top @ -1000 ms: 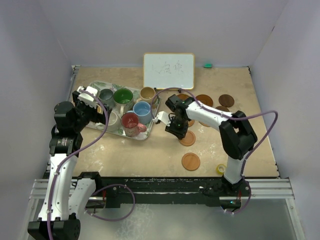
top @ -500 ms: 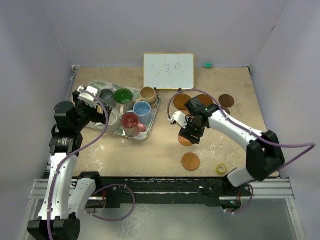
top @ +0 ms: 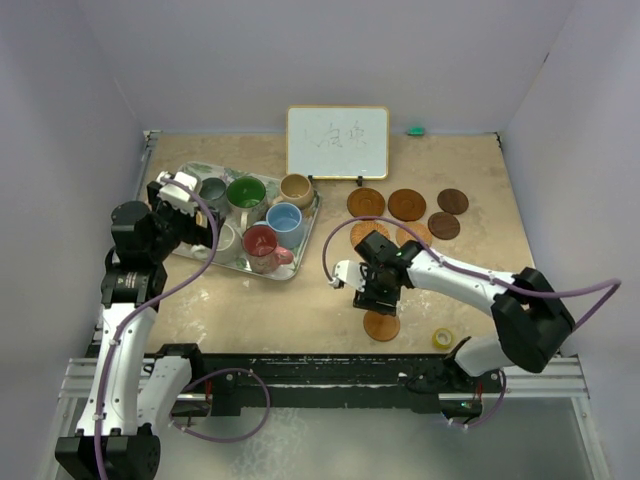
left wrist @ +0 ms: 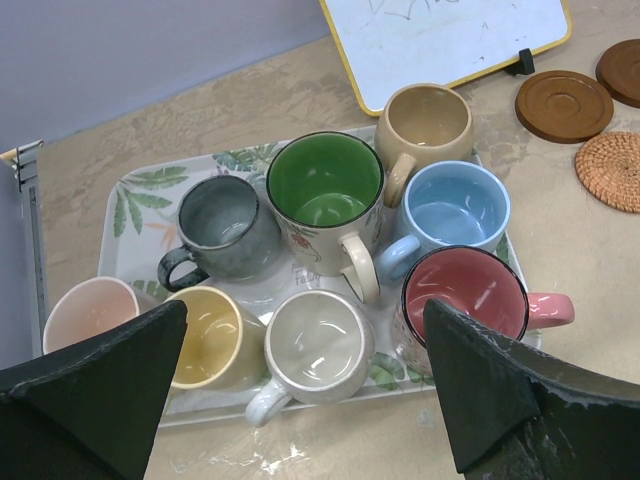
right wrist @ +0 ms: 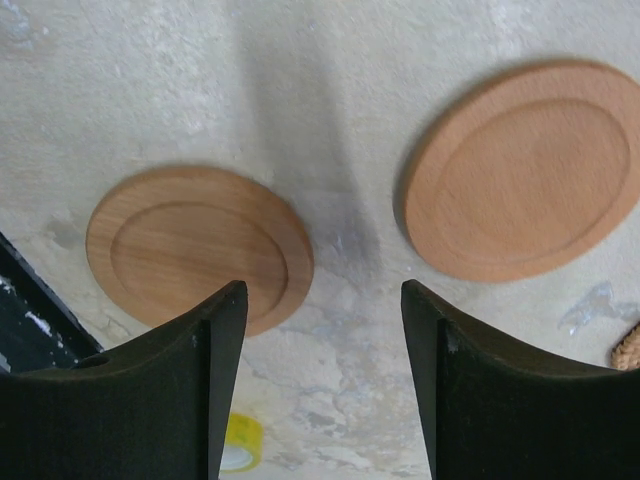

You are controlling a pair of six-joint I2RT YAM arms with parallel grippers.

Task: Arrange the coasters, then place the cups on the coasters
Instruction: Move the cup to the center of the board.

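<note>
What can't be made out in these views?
Top external: the right gripper covers part of the near wooden coaster and hides the second wooden coaster shown by the right wrist.
Top external: whiteboard writing too faint to read.
Left wrist: pink mug partly behind a finger.
Right wrist: yellow tape roll mostly behind a finger; woven coaster cut by the frame edge.

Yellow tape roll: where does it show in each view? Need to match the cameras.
Top external: the tape roll sits low and right of centre, just right of the nearest tan coaster.
Left wrist: not in it.
Right wrist: the tape roll is at the bottom edge, below the left-hand tan coaster.
Shared landmark: that tan coaster, seen in the top and right wrist views.
</note>
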